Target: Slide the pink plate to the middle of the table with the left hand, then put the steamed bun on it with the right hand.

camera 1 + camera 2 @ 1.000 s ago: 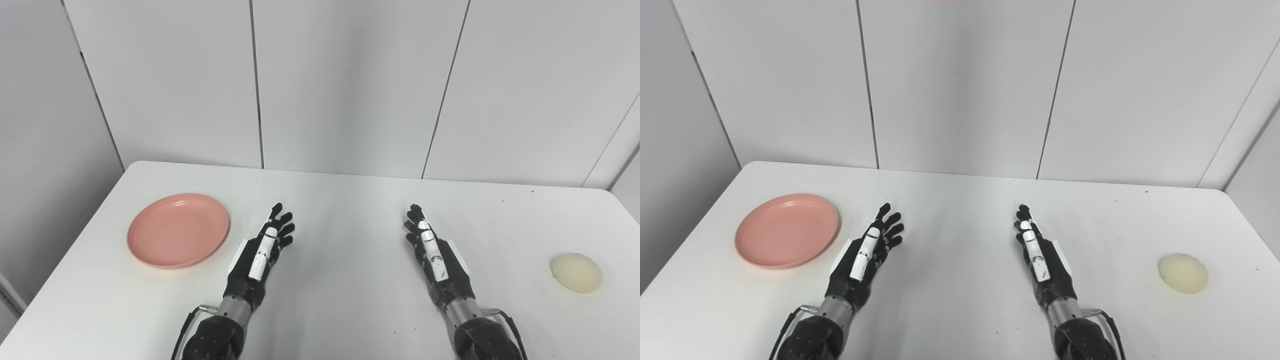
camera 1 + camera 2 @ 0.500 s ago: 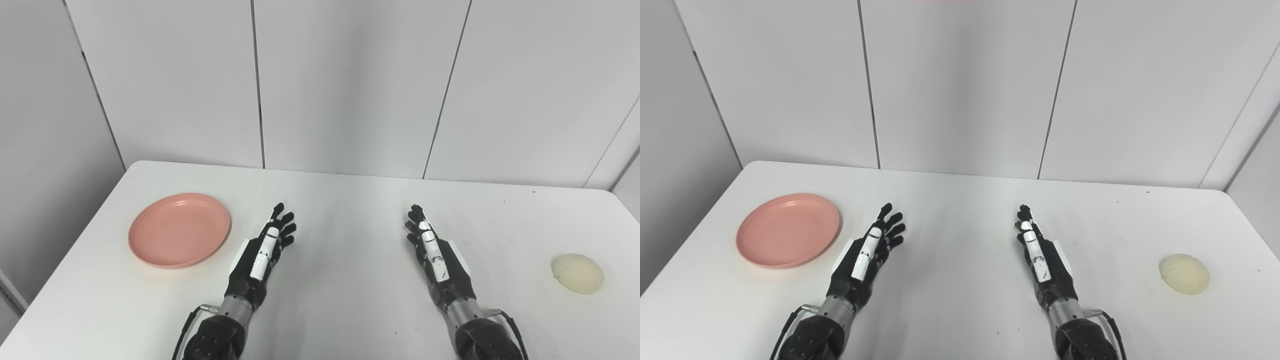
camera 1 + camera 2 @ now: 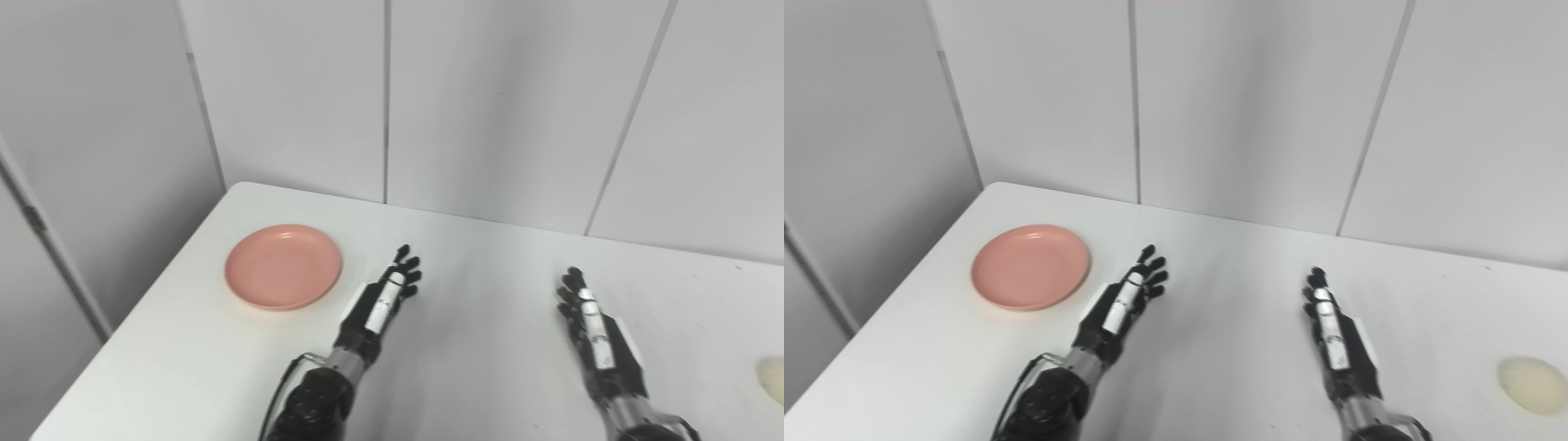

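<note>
Right eye view shows both arms entering from the bottom edge, nearest the camera, with each hand resting low over the white tabletop (image 3: 1225,367). The left hand (image 3: 1124,303) holds nothing, its fingers spread and pointing away from the robot; it looks poised for the first step, which has not begun. The right hand (image 3: 1335,334) is likewise empty, fingers extended and apart, apparently waiting its turn. Out to the right of the right hand, well apart from it, the steamed bun (image 3: 1532,376) lies on the tabletop near the picture's edge. Farther off, to the left of the left hand and slightly beyond its fingertips, the pink plate (image 3: 1031,266) sits flat near the table's left side, not touched. The plate being off-centre, the slide is judged still to do.
</note>
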You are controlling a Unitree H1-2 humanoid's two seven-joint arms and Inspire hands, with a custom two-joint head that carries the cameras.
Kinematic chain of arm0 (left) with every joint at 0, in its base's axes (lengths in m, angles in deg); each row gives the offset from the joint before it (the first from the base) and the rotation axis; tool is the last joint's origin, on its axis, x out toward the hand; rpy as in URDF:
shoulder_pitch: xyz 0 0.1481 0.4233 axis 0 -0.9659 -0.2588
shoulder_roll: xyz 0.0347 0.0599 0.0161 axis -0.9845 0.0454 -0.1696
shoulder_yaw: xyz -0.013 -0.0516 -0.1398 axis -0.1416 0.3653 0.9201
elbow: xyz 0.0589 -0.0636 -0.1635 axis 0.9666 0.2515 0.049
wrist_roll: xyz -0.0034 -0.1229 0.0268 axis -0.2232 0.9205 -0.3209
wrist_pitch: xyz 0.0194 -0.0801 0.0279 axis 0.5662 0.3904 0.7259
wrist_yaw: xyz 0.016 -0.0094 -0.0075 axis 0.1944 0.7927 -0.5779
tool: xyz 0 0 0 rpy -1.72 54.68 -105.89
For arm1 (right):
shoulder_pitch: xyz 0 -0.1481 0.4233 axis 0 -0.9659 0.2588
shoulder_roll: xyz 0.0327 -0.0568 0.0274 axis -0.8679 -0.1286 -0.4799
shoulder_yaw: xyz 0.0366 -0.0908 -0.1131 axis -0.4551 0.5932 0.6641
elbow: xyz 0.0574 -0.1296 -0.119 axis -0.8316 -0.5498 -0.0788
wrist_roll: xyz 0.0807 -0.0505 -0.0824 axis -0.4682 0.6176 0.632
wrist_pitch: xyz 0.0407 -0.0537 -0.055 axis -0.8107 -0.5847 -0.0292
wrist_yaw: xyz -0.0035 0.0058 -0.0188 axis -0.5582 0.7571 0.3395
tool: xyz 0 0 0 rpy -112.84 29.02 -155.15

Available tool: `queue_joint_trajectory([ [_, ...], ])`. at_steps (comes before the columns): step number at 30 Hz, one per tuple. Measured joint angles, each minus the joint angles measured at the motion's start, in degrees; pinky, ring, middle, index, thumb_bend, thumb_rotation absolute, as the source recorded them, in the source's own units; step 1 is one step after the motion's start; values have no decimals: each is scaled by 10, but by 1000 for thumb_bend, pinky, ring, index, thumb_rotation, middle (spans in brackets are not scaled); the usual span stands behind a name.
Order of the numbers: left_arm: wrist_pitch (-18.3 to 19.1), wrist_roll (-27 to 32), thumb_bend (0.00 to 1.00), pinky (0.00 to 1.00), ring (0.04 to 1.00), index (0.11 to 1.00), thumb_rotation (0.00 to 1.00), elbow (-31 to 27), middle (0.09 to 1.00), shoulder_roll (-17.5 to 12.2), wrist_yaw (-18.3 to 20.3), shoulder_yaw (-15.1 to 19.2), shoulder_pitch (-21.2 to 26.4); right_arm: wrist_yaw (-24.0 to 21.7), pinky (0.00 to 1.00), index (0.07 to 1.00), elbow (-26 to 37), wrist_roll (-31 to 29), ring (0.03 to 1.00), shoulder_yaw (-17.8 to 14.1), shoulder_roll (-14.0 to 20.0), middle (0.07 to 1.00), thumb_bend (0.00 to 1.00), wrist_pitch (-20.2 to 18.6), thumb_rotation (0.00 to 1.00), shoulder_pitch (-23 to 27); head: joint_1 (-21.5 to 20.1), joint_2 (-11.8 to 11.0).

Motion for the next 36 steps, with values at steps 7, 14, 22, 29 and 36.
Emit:
queue_joint_trajectory([
  [7, -4, -4, 463, 942, 954, 993, 1000, 10, 971, 8, -11, 0, 7, -14, 1000, 1000, -1, -6, 1000, 0, 10, 1000, 245, 0, 1000, -1, 34, -6],
  [14, -5, -5, 451, 944, 959, 993, 1000, 16, 973, 11, -17, -1, 11, -23, 1000, 1000, -9, -18, 1000, -2, 13, 1000, 269, 1, 1000, 2, 32, -4],
  [22, -6, -5, 477, 941, 953, 989, 1000, 16, 969, 11, -17, -2, 11, -23, 1000, 1000, 0, -15, 1000, 0, 14, 1000, 209, 1, 1000, -2, 26, -3],
  [29, -7, -4, 458, 939, 950, 992, 1000, 18, 970, 13, -17, 1, 14, -21, 1000, 1000, 6, -11, 1000, 2, 14, 1000, 190, 0, 1000, -4, 26, -2],
  [36, 2, -4, 444, 946, 949, 995, 1000, -1, 971, 22, -34, 13, 14, -20, 1000, 1000, 9, -6, 1000, 4, 11, 1000, 179, 0, 1000, -1, 24, -4],
])
